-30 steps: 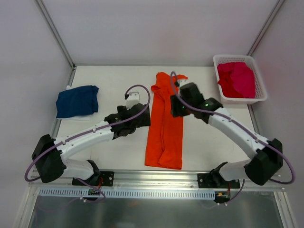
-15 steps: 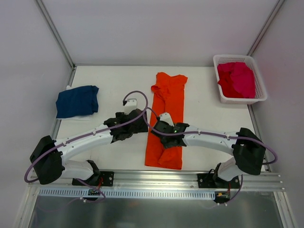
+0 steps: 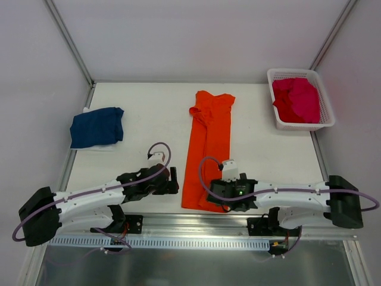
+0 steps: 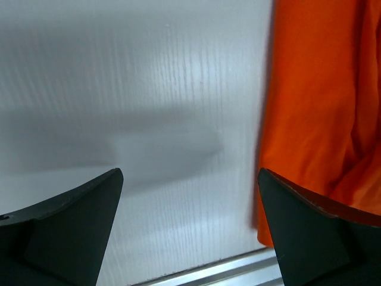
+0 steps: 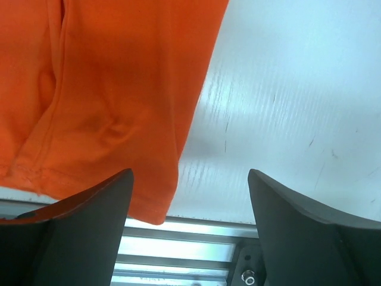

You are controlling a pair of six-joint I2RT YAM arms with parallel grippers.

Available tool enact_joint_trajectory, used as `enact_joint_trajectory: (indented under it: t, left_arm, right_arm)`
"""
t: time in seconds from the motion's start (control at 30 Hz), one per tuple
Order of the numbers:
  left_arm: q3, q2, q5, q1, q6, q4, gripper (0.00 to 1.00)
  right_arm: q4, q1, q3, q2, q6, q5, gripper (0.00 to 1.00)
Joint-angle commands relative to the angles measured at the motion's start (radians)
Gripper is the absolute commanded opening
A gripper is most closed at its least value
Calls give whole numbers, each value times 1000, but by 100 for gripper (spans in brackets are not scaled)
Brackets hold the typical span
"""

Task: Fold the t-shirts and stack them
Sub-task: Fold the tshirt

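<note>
Orange t-shirt (image 3: 207, 149): lies mid-tabletop (image 3: 143, 98) as a long narrow strip, apparently folded lengthwise, collar end far, hem at the near edge. Navy t-shirt (image 3: 96, 126) sits folded at far left. Magenta t-shirts (image 3: 296, 99) are heaped in the basket (image 3: 326, 122), far right.

Step judged: lengthwise fold done, crosswise fold pending.

Left end effector (image 4: 189, 176): released, over bare tabletop just left of the shirt's near hem. Right end effector (image 5: 189, 179): released, above the near right hem corner, holding nothing.

Next move likely calls for both to pinch the near hem corners and carry them toward the collar.

Unclear: layer count at the hem, whether any finger touches cloth, and the number of shirts in the basket. The sleeves cannot be made out.
</note>
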Motion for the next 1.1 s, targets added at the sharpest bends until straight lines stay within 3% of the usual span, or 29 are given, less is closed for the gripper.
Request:
enact_joint_trajectory:
  t: [0.0, 0.2, 0.33, 0.67, 0.87, 1.07]
  left_arm:
    - [-81, -174, 57, -50, -55, 120, 99]
    - [-263, -449, 83, -77, -114, 180, 99]
    - [-349, -525, 127, -90, -192, 239, 99]
    - [-443, -509, 69, -223, -287, 376, 99]
    - [-502, -457, 74, -235, -304, 478, 99]
    - [-521, -396, 71, -242, -310, 555, 99]
  right_arm:
    - [-30, 54, -73, -126, 214, 84, 83]
    - [56, 203, -262, -301, 443, 160, 84]
    - [93, 324, -316, -324, 605, 212, 84]
    - [14, 560, -256, -67, 1042, 367, 88]
    - [-110, 634, -218, 1, 1191, 386, 90]
    - [-128, 648, -224, 13, 1241, 393, 90]
